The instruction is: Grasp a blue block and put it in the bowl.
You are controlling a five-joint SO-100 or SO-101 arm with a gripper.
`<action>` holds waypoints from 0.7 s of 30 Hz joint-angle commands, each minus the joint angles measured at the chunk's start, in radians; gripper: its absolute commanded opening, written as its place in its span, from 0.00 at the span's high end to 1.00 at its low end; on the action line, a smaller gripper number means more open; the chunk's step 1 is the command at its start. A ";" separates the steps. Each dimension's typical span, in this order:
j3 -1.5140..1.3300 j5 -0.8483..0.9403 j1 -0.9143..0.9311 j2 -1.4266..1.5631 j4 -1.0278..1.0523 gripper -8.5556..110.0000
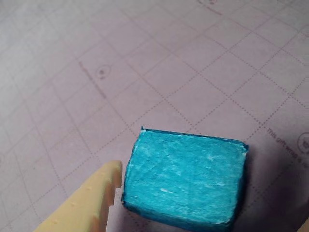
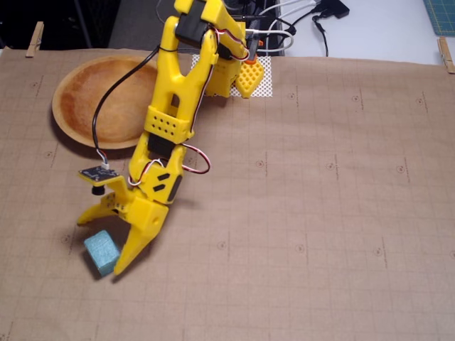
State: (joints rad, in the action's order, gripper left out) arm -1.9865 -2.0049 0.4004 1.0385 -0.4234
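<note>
Filling the lower wrist view, almost against the lens: blue block [image 1: 186,181], with one pale yellow finger [image 1: 89,200] just beside its left face, a thin gap showing between them. Seen from the fixed view, gripper [image 2: 99,249] spread open and lowered to the brown gridded paper [image 2: 320,213], fingers set on either side of the block [image 2: 101,252]; one fingertip [image 2: 121,268] down close by the block's right side, the other out to its upper left. No squeeze yet, block flat on the paper, not lifted. Judged from this: reach done, grasp not yet made; closing, lifting, carrying and dropping all left. Further out, up past the arm [image 2: 178,99] and well apart from the fingers, wooden bowl [image 2: 71,117], empty as far as visible.
</note>
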 commanded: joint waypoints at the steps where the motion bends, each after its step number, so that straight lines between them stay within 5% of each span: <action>1: 0.012 -0.002 0.025 0.009 0.005 0.48; 8: 0.014 0.002 0.017 0.017 0.009 0.51; 21: 0.014 0.002 -0.005 0.023 0.002 0.83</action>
State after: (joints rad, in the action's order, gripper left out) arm -1.9880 -2.0064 0.4157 1.0370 -0.4188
